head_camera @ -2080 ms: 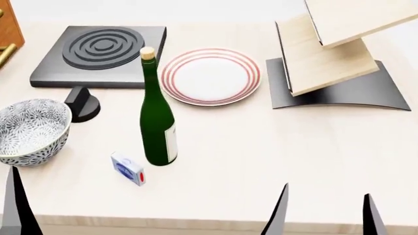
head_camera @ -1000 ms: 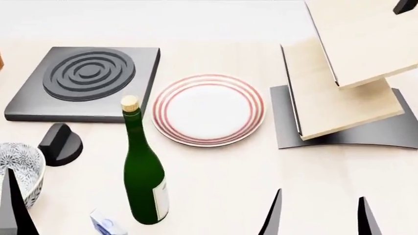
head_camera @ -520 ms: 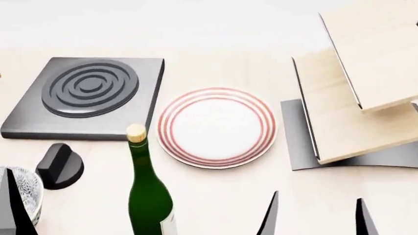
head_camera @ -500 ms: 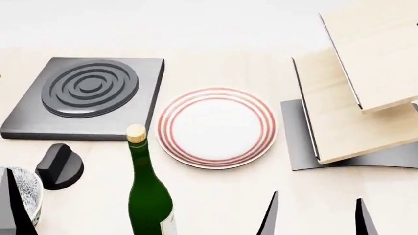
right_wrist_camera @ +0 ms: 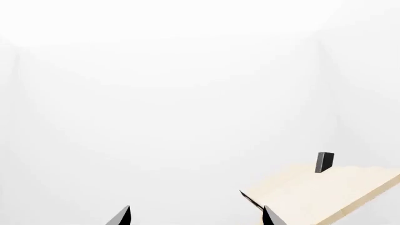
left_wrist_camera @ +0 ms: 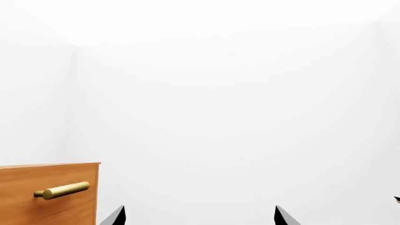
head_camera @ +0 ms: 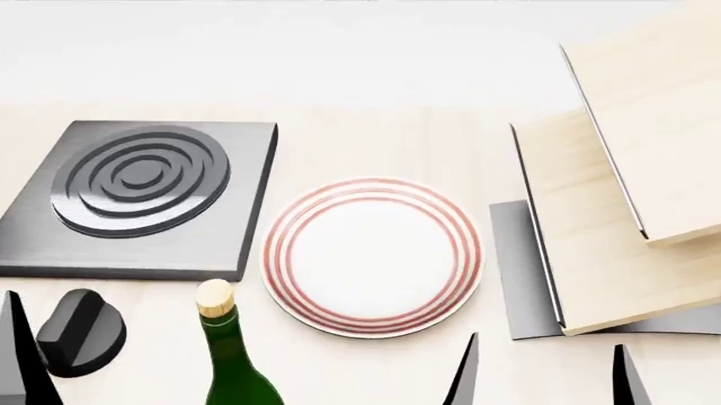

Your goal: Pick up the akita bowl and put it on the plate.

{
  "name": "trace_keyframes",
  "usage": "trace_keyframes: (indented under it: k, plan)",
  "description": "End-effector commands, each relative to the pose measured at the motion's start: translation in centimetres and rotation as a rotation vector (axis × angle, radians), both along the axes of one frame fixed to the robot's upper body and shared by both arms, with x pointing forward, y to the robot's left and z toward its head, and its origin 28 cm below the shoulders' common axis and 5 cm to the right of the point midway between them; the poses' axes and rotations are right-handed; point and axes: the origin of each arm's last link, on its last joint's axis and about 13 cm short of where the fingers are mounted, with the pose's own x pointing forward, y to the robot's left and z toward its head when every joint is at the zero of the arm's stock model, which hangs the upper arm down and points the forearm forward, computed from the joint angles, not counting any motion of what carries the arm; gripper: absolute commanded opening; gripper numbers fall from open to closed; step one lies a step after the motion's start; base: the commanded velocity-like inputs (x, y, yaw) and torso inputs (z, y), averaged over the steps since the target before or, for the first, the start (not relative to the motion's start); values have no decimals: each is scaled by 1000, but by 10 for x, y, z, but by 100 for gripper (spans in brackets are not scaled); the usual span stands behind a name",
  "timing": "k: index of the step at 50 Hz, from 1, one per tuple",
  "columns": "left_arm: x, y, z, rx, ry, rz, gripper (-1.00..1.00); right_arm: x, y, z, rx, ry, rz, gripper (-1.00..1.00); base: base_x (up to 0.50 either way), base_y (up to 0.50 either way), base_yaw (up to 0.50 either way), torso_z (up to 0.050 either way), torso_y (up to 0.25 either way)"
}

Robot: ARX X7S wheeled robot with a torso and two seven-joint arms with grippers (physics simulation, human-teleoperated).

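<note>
The akita bowl is out of view in every current frame. The plate [head_camera: 372,256], white with red rings round its rim, lies flat in the middle of the pale table [head_camera: 372,135] with nothing on it. My left gripper [left_wrist_camera: 198,216] is open, its two dark tips wide apart against a blank white wall. In the head view only one of its fingers [head_camera: 17,359] shows, at the lower left edge. My right gripper [head_camera: 544,384] is open too, low at the front right of the plate, and holds nothing [right_wrist_camera: 196,216].
A black square stove burner [head_camera: 135,194] sits left of the plate, with a black knob [head_camera: 79,342] in front of it. A green bottle [head_camera: 225,354] stands near the plate's front left. A slanted wooden rack [head_camera: 631,202] on a dark base fills the right. A wooden cabinet [left_wrist_camera: 37,206] has a brass handle [left_wrist_camera: 62,190].
The head view has shifted: burner, plate and rack have slid lower in the picture, and the bowl has dropped out at the lower left. Both grippers hold their places in the view.
</note>
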Motion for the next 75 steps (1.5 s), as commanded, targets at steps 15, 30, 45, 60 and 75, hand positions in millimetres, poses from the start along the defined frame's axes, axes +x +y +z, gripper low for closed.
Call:
trace_keyframes:
  k: [15, 30, 45, 60, 75]
  plan:
    - [-1, 1, 1, -6, -6, 5, 100, -1, 1, 0, -4, -8, 10, 100, 262, 0, 0, 0, 1]
    - [-1, 1, 0, -4, -3, 5, 100, -1, 2, -1, -6, -8, 16, 100, 275, 0, 0, 0, 0]
    - [0, 2, -1, 1, 1, 12, 100, -1, 3, -2, -8, -5, 15, 100, 140, 0, 0, 0, 0]
    - [-6, 16, -3, 22, 31, 90, 100, 0, 3, -4, -4, -6, 23, 100, 0, 0, 0, 0, 0]
    - [-28, 37, 13, 68, 15, 224, 100, -1, 2, -4, -1, -4, 24, 100, 0, 0, 0, 0, 0]
